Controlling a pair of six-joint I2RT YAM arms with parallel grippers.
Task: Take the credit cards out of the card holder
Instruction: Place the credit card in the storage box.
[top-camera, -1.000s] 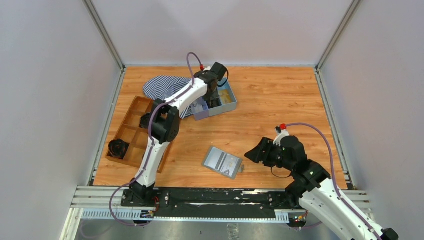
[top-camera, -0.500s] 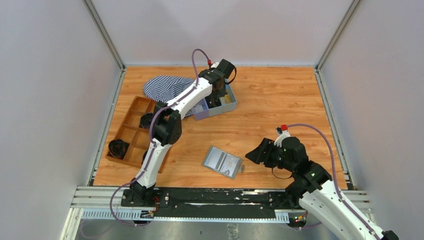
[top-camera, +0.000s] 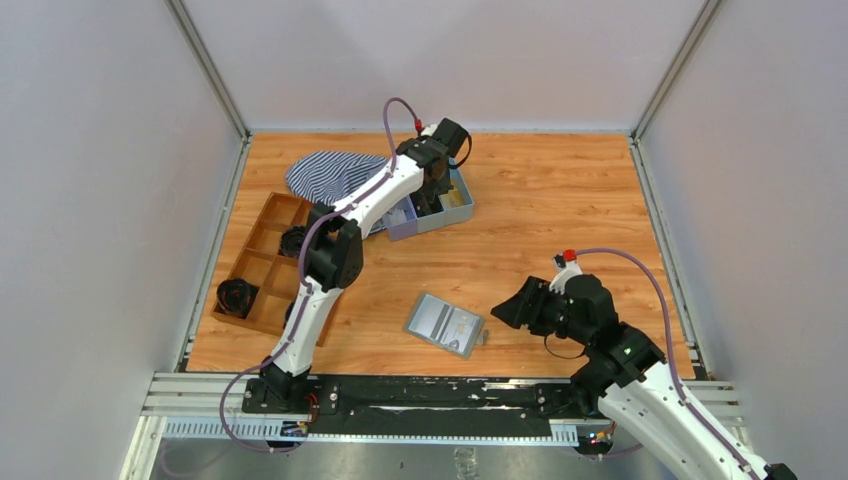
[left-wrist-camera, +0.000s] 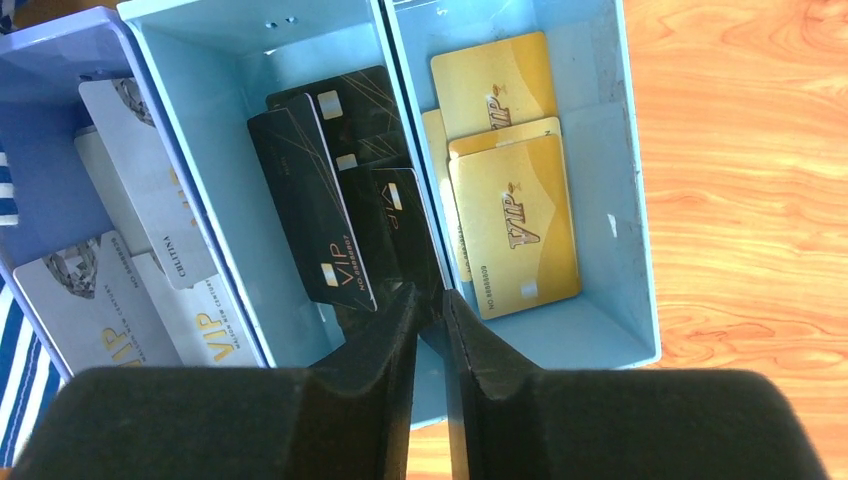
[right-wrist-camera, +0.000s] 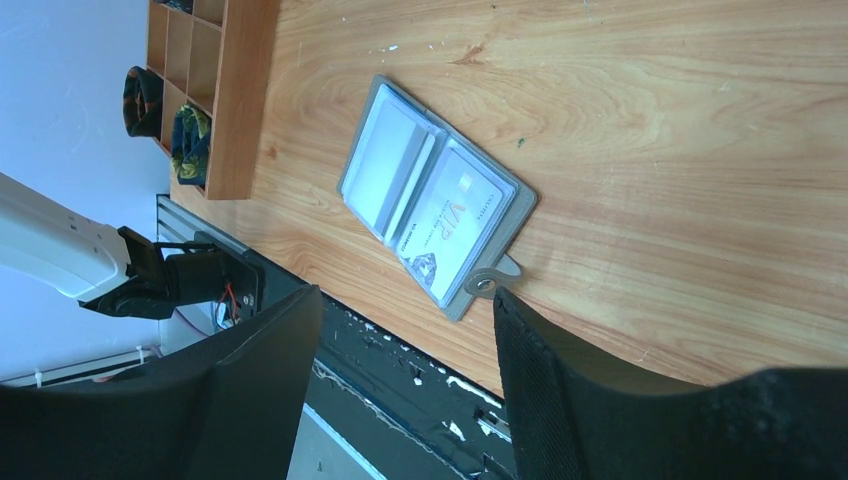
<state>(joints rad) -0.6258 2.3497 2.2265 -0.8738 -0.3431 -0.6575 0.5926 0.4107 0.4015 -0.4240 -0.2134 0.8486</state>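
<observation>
My left tool (left-wrist-camera: 430, 300) hangs over the middle compartment of the blue tray (left-wrist-camera: 640, 200), its fingers almost together at the edge of a black card (left-wrist-camera: 405, 225) (I cannot tell whether it is pinched). My right tool (right-wrist-camera: 405, 295) stands wide apart and empty near the card holder (right-wrist-camera: 437, 190), which lies open on the tabletop (right-wrist-camera: 700, 150) with a pale credit card (right-wrist-camera: 450, 220) in one pocket.
</observation>
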